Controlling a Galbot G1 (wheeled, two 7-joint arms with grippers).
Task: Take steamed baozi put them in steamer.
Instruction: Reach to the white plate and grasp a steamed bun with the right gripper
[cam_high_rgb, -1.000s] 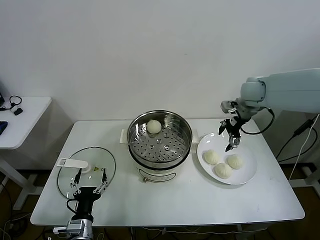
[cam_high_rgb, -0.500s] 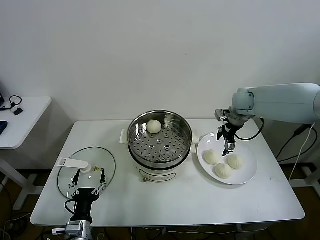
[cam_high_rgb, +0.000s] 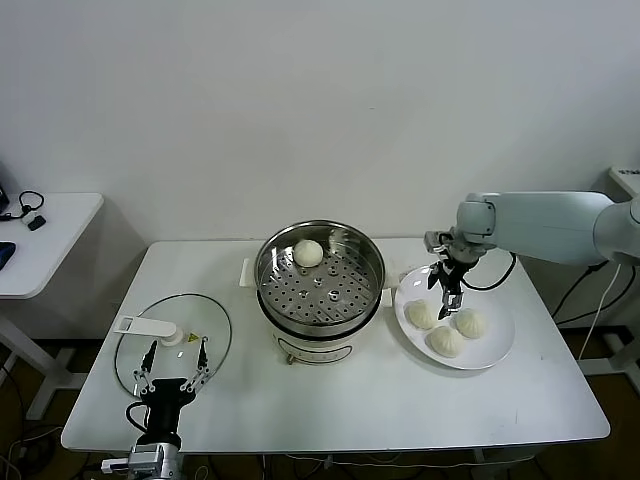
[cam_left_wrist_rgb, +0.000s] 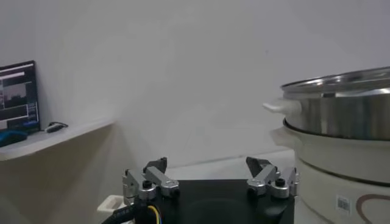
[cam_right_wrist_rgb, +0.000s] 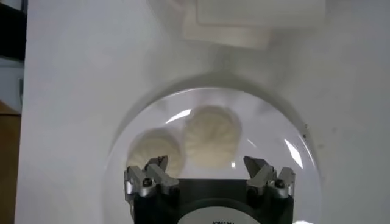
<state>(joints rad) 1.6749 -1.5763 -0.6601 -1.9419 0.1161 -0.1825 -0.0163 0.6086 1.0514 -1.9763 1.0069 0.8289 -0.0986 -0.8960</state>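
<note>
The steel steamer stands mid-table with one baozi on its perforated tray at the back. Three baozi lie on the white plate: one on the left, one on the right, one in front. My right gripper hangs open and empty just above the plate's left baozi. In the right wrist view its open jaws straddle one baozi, with another beside it. My left gripper is open and empty, low at the table's front left, over the glass lid.
A flat glass lid with a white handle lies at the table's front left. A small white side table stands further left. The steamer's side fills the left wrist view's edge.
My right gripper has moved left and down from above the plate's far edge to just over the plate's left baozi. The left gripper has dropped slightly toward the front edge.
</note>
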